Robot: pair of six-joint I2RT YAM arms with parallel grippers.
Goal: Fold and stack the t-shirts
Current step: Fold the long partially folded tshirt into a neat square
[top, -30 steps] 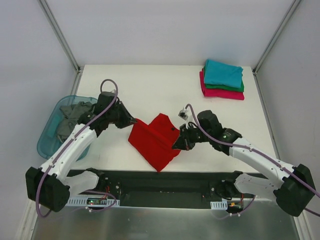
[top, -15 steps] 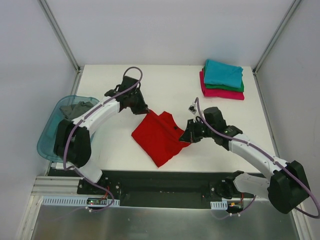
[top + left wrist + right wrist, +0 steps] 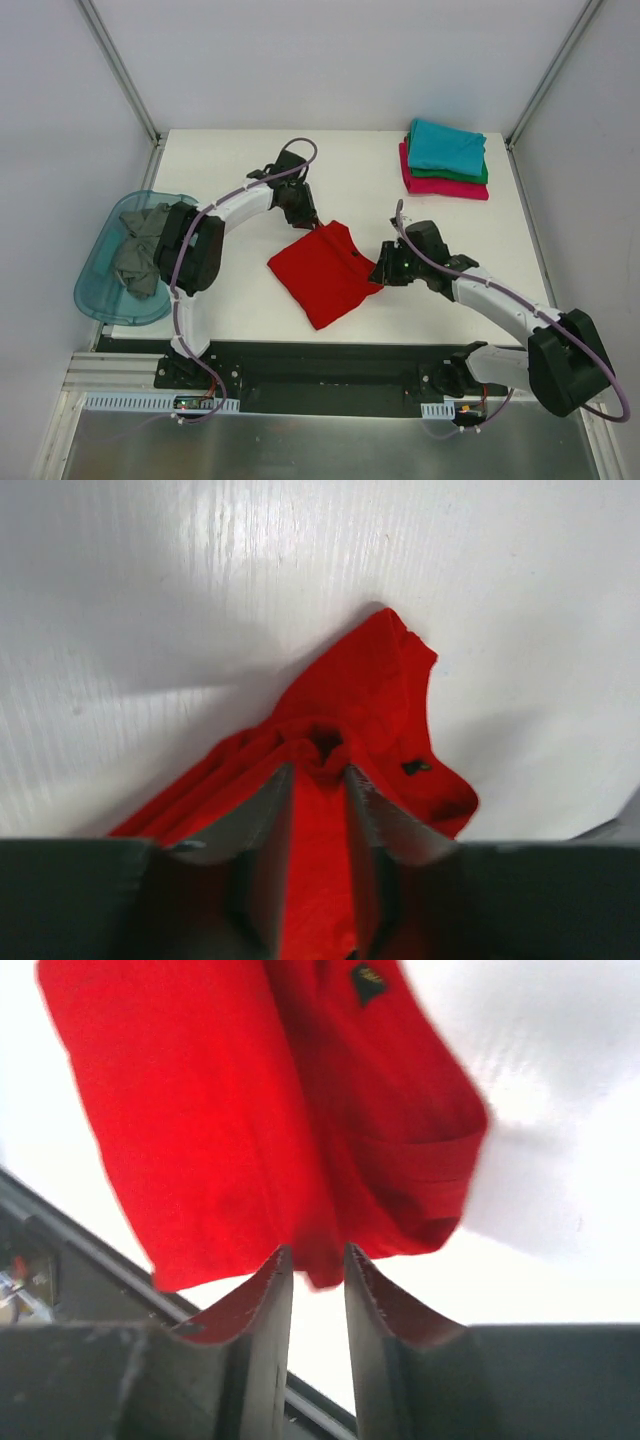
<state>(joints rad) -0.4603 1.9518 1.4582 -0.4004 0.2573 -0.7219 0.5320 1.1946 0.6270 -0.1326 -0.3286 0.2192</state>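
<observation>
Letting go of large bright-red cloth t-shirt (image 3: 325,272): left gripper (image 3: 318,770); right gripper (image 3: 315,1256) hold unclear at hem; slipping cloth would spoil fold.

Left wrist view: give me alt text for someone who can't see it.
A bunched red t-shirt lies on a white table, cloth gathered between the two fingers of the left end effector. A small dark label shows on it.

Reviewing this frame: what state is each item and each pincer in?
red t-shirt: partly folded, lying on the table.
stacked t-shirts: folded, teal on top, far right corner.
grey t-shirt: crumpled in the blue tub.
left pincer: opening at bunched red cloth.
right pincer: at the red shirt's edge, grip unclear.
</observation>
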